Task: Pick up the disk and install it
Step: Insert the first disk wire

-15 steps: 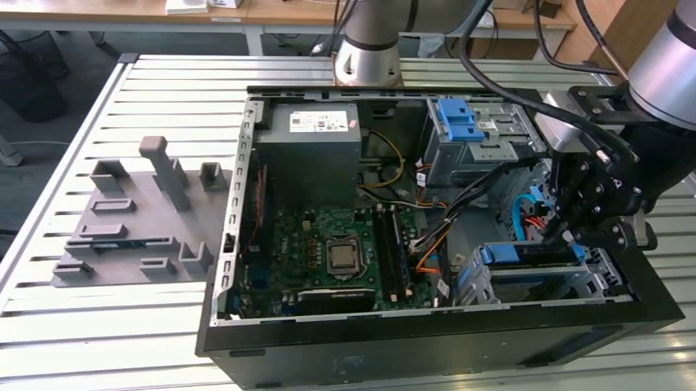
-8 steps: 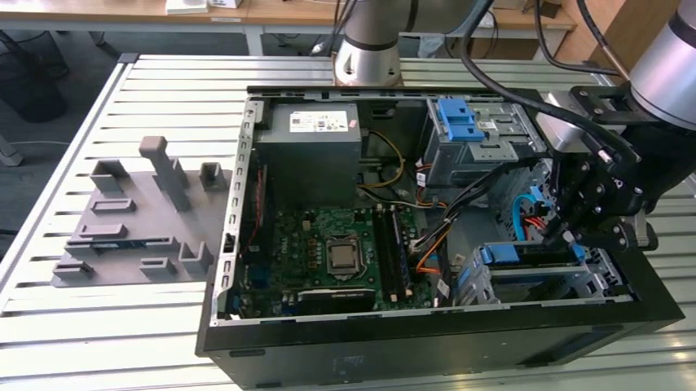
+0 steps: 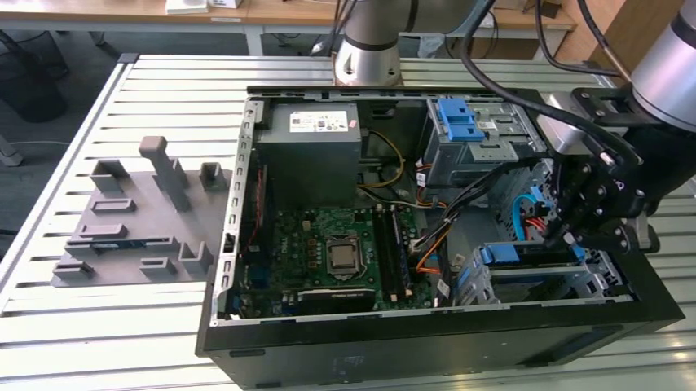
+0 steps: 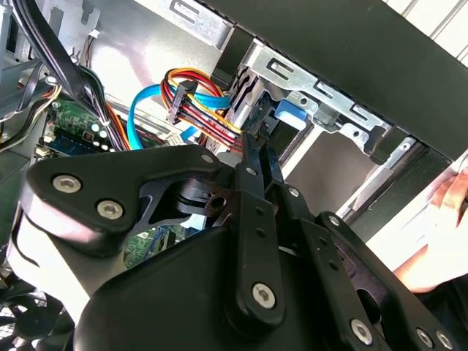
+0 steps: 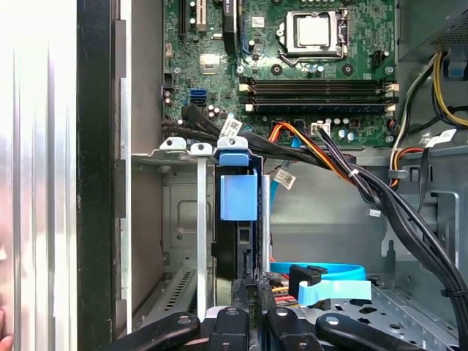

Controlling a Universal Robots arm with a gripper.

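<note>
In the exterior view the open computer case [image 3: 435, 326] lies on the table. The disk [image 3: 533, 254] stands on edge in the bay at the case's near right corner — the gripper [image 3: 574, 236] hangs just beside it, fingers pinched together on nothing.

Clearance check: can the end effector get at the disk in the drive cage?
Likely yes: end effector sits right by the disk, nothing between them; cables run off to one side.
</note>
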